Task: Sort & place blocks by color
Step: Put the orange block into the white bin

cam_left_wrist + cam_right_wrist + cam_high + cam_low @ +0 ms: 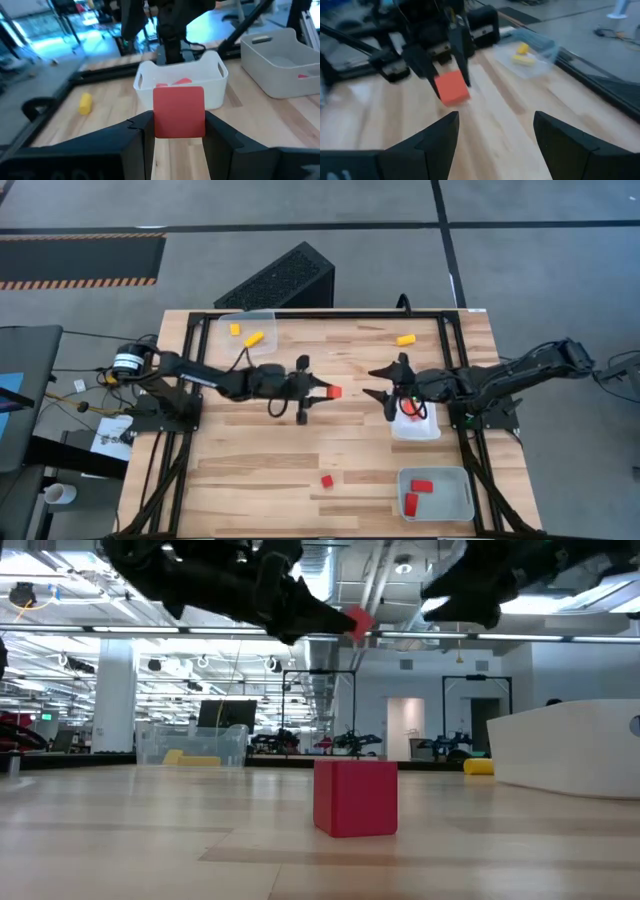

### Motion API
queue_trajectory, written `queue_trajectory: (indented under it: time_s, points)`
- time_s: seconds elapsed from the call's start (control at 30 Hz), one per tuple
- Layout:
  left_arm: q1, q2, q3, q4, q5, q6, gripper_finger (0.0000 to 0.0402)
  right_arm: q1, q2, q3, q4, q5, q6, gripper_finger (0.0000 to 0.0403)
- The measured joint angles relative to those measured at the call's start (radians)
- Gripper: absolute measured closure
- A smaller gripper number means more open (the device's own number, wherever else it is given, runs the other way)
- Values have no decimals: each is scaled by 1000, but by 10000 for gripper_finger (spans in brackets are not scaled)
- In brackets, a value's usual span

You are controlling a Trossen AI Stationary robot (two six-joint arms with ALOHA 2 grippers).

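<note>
My left gripper [328,392] reaches from the table's left to its middle and is shut on a red-orange cube [179,111], held above the table. My right gripper [381,384] hovers open just to the right of it, facing it; the right wrist view shows the cube [452,87] beyond my open fingers. A red cube [326,481] rests flat on the table near the near edge and fills the low view's foreground [355,798]. A yellow block [405,339] lies by the far edge. Two yellow blocks [252,337] lie in a clear tray. My left gripper pinches the red-orange cube by two opposite side faces [159,117], one finger [137,135] on each side. The fingers come level from the table's left, pointing right. The cube sits at the fingertips, lifted clear of the table [357,620].
A white tray [415,430] holding red pieces sits under my right gripper. A grey tray [436,506] with two red blocks stands at the near right corner. The clear tray [262,316] is at the far left. Bare wood lies between the arms and toward the near left.
</note>
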Motion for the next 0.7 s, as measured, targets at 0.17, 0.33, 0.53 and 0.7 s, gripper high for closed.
queue_trajectory:
  time_s: [0.17, 0.33, 0.53, 0.7]
  points:
    - [-93, -1, -13, 25, -150, 87, 307, 4, 82, -1, 168, -89, 51, 121]
    - [-173, -1, -13, 80, -331, 235, 307, -39, 178, 0, 378, -327, 85, 121]
    - [-204, -1, -13, 82, -400, 274, 307, -123, 217, -24, 431, -406, 159, 121]
    - [-206, 0, -13, 87, -397, 273, 307, -185, 271, -114, 641, -511, 254, 121]
